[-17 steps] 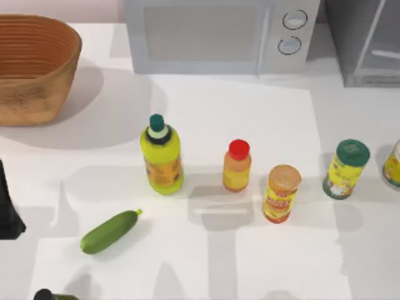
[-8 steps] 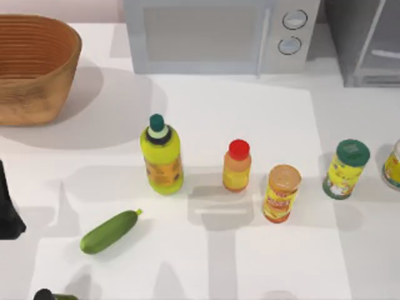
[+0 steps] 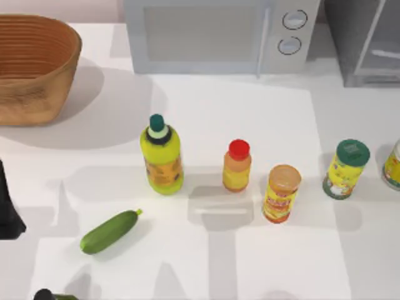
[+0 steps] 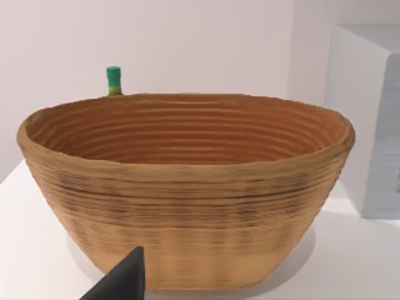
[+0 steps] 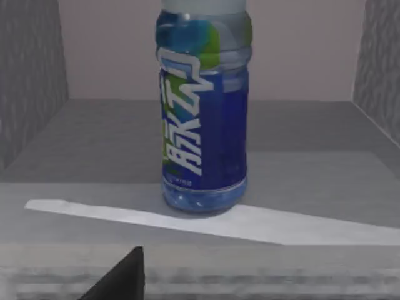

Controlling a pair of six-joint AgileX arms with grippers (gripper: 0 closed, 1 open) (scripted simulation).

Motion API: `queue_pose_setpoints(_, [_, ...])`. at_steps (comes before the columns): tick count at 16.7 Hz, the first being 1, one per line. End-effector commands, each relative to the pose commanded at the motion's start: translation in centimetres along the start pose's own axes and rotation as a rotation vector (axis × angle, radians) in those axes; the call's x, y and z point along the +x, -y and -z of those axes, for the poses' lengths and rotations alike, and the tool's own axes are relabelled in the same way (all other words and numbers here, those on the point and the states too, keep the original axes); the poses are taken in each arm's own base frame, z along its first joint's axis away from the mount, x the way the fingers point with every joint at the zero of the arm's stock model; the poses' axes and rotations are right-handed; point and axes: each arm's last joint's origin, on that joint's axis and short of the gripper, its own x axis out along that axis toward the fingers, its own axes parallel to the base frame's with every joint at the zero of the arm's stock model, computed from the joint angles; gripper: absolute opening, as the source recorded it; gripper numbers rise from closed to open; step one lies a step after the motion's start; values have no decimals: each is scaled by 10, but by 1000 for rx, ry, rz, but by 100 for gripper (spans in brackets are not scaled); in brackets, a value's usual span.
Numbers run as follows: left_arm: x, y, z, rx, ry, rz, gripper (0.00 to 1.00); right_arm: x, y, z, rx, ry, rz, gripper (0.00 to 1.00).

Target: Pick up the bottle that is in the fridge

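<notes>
The bottle [image 5: 203, 119] stands upright inside the fridge [image 3: 369, 44], its body see-through blue with a blue and green label. In the right wrist view grey walls close it in on both sides, and a thin pale bar [image 5: 250, 222] crosses in front of its base. My right gripper [image 5: 122, 278] shows as a dark tip low in that view, short of the bottle and apart from it. In the top view the fridge is at the table's back right corner. My left gripper [image 4: 122, 281] is parked at the table's left edge [image 3: 7, 209], facing the basket.
A microwave [image 3: 219, 34] stands at the back middle and a woven basket [image 3: 31, 69] at the back left. A yellow-green bottle [image 3: 162, 156], a small orange bottle [image 3: 237, 165], two cans [image 3: 281, 194] [image 3: 345, 169] and a cucumber [image 3: 109, 231] stand mid-table.
</notes>
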Motion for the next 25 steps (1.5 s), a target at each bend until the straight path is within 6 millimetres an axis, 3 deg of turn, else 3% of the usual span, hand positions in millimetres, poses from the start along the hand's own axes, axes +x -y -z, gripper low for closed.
queue_pose_setpoints(4, [0,0,0,0,0,0,100,78,-6,-3,-8,15,2,100])
queue_pose_setpoints(7, [0,0,0,0,0,0,100,116,-19,-6,-7,12,1,100])
queue_pose_setpoints(10, [0,0,0,0,0,0,100,131,-27,-7,-6,7,0,100])
queue_pose_setpoints(16, [0,0,0,0,0,0,100,133,-26,-7,-5,5,1,100])
queue_pose_setpoints(22, [0,0,0,0,0,0,100,181,-26,-9,-7,15,0,100])
queue_pose_setpoints(25, [0,0,0,0,0,0,100,191,-27,-8,-6,7,0,100])
